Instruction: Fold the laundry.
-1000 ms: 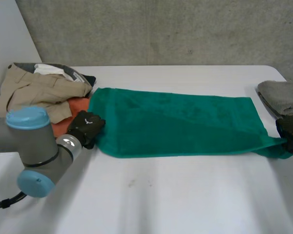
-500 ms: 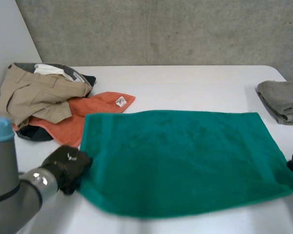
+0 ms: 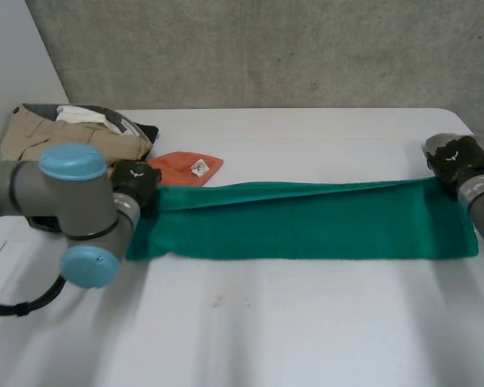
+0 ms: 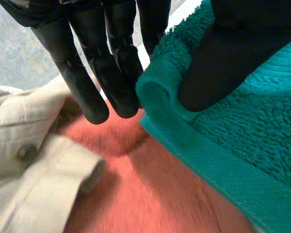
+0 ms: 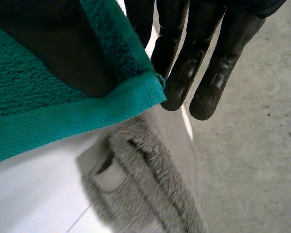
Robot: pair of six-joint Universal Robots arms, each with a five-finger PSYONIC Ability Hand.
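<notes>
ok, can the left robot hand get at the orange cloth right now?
Probably not without letting go first: the left robot hand is pinching a corner of the green towel. The orange cloth lies just beneath its fingertips, with nothing in between.

One green towel [image 3: 306, 222]; one orange cloth [image 3: 181, 168]; one beige garment [image 3: 73, 135]; one grey towel [image 5: 150, 194]; one white table [image 3: 306, 322].

White tabletop [image 3: 306, 322], smooth and evenly lit, backed by a rough grey concrete wall [image 3: 266, 48]; plain pale panel [image 3: 12, 64] standing at the far left corner.
</notes>
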